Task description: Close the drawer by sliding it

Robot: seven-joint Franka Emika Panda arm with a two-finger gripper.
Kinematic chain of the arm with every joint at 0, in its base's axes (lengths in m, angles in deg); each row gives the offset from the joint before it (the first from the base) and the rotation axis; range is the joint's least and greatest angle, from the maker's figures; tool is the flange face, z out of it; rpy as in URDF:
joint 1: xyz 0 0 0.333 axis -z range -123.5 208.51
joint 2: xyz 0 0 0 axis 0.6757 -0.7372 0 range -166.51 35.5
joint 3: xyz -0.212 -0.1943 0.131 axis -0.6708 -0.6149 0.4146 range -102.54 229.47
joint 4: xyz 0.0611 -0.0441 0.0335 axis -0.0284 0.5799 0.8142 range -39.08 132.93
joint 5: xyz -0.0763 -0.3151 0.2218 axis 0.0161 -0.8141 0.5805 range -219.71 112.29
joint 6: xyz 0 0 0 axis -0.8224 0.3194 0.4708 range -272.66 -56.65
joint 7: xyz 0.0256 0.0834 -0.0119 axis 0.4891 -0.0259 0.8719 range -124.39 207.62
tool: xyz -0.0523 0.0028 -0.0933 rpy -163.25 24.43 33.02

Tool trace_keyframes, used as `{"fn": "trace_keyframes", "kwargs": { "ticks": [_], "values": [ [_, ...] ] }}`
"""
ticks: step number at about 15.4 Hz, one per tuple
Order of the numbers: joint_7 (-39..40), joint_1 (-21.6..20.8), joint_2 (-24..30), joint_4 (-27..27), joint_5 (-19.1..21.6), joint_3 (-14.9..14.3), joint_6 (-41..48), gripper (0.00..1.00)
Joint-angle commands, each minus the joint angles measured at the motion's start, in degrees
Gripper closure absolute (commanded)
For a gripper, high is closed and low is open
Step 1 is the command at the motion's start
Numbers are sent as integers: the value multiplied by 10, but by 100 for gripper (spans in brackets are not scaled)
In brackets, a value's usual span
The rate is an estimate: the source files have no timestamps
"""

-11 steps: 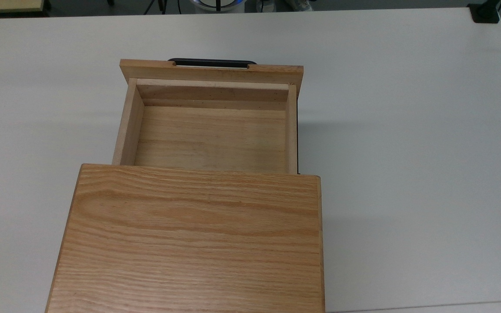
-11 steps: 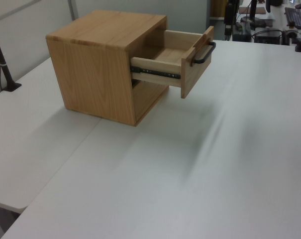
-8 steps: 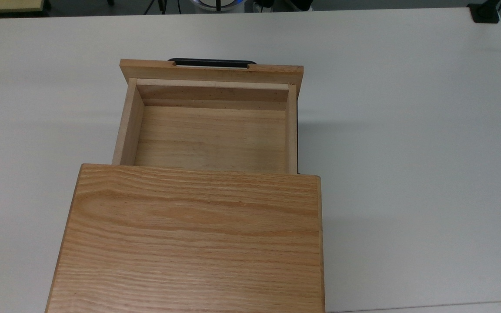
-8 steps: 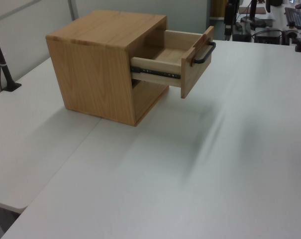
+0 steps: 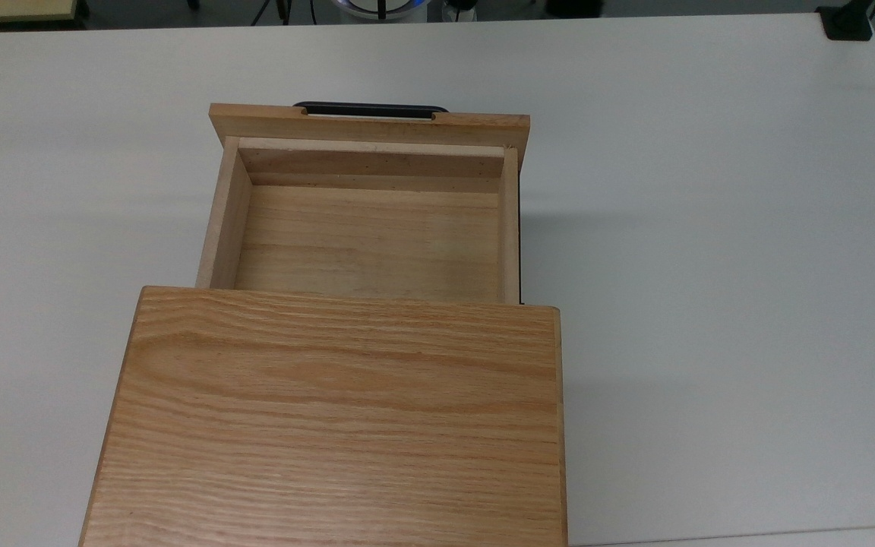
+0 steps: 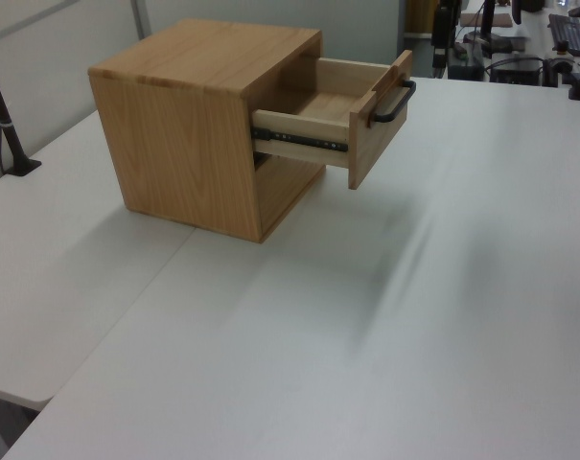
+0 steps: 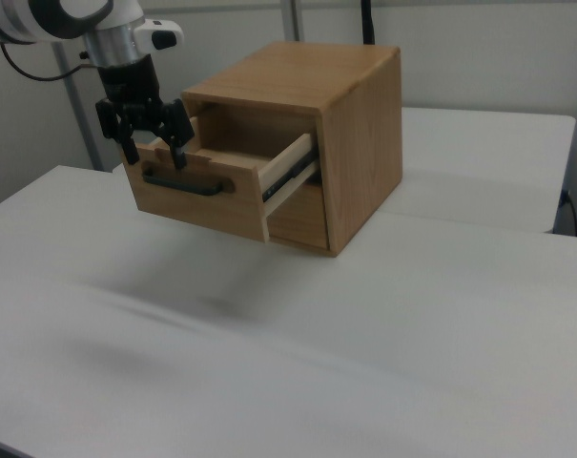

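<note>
This looks like a robotics lab or office test room: a broad white table (image 6: 414, 316) carries nothing but a wooden cabinet (image 6: 189, 144), with a black clamp post (image 6: 4, 125) fixed at its edge. Grey partition walls (image 7: 479, 57) stand behind it, and a far desk (image 6: 520, 48) in the left view is crowded with cables and equipment

White table (image 6: 385, 316) before pale grey wall panels (image 7: 479, 57) under even light.

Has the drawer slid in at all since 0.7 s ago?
No. In the top view the drawer front panel sits at the same spot relative to the cabinet top edge; it is just as far out.
</note>
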Motion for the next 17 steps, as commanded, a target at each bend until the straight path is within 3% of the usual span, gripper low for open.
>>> {"fn": "trace_keyframes", "kwargs": {
  "ticks": [1,5,9,10,12,15,17],
  "values": [
    [6,-4,-2,-5,8,-1,18,0],
    [137,0,-1,12,7,-2,18,0],
    [181,0,-5,22,1,-2,14,0],
    [179,-2,-7,26,1,-1,13,7],
    [167,-7,-9,47,3,1,-11,31],
    [20,-13,-17,88,2,13,-98,81],
    [-33,-13,-35,91,1,18,-142,89]
  ]
}}
